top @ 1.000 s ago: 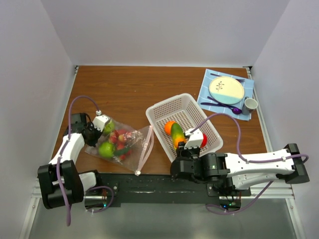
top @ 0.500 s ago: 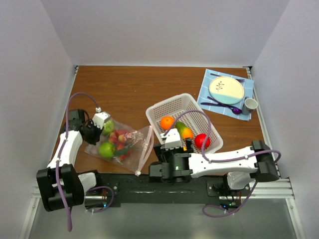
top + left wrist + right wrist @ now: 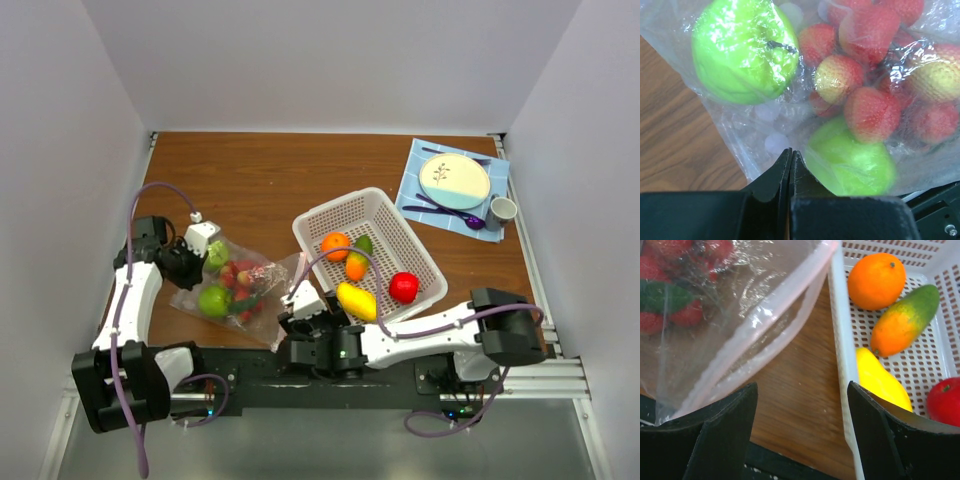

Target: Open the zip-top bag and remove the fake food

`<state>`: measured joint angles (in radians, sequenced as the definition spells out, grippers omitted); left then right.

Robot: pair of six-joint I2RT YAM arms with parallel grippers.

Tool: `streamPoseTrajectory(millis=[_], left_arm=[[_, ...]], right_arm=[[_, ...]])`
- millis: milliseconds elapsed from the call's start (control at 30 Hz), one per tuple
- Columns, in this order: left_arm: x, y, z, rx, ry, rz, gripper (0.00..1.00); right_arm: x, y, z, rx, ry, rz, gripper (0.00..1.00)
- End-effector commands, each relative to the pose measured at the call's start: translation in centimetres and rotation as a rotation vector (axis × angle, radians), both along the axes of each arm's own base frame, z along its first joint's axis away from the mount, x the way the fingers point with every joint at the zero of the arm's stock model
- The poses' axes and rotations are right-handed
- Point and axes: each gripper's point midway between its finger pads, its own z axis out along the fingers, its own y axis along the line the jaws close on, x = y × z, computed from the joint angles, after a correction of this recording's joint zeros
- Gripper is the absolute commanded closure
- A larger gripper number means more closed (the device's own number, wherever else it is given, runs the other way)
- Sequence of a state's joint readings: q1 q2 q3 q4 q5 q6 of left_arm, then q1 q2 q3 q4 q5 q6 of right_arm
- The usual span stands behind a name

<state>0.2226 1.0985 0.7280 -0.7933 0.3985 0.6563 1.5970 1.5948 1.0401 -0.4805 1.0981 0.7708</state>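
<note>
The zip-top bag [image 3: 245,285] lies on the table left of centre, its pink zip strip [image 3: 292,290] at the right end. It holds green apples [image 3: 742,50] and red fruits [image 3: 867,107]. My left gripper [image 3: 190,262] is at the bag's left end; in the left wrist view the gripper [image 3: 790,151] is shut with the bag's plastic at its tips. My right gripper [image 3: 300,305] is open; in the right wrist view it [image 3: 802,385] hangs over bare wood between the zip strip [image 3: 765,315] and the basket. An orange [image 3: 335,244], a green-orange fruit [image 3: 358,258], a yellow fruit [image 3: 357,300] and a red apple [image 3: 404,287] lie in the basket.
The white perforated basket [image 3: 385,215] stands mid-table, its rim [image 3: 840,330] just right of my right gripper. A blue mat with a round plate [image 3: 455,180], purple cutlery [image 3: 440,212] and a small cup [image 3: 503,209] is at the back right. Walls close in three sides.
My right gripper has moved left, from over the basket to the gap by the bag's zip end. The yellow fruit now shows in the basket. The left gripper stays on the bag.
</note>
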Motion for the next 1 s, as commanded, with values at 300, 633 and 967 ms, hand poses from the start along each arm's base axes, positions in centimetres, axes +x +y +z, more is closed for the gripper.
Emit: streamPoseTrajectory(millis=[300,633,967], left_arm=[[1.3,1.6,-2.3,0.053,0.064,-0.013,1.00],[2.8,3.4,-4.6,0.126,0.084,0.024,1.00],[5.7,3.3,-4.3,0.135,0.079,0.037,1.00]], right_arm=[[6.0,5.0,-1.8,-0.028,-0.013,0.052,0.25],[5.7,8.5,-2.8,0.007,0.026,0.145,0.25],[4.1,13.3,-3.9,0.054,0.093,0.295,0.01]])
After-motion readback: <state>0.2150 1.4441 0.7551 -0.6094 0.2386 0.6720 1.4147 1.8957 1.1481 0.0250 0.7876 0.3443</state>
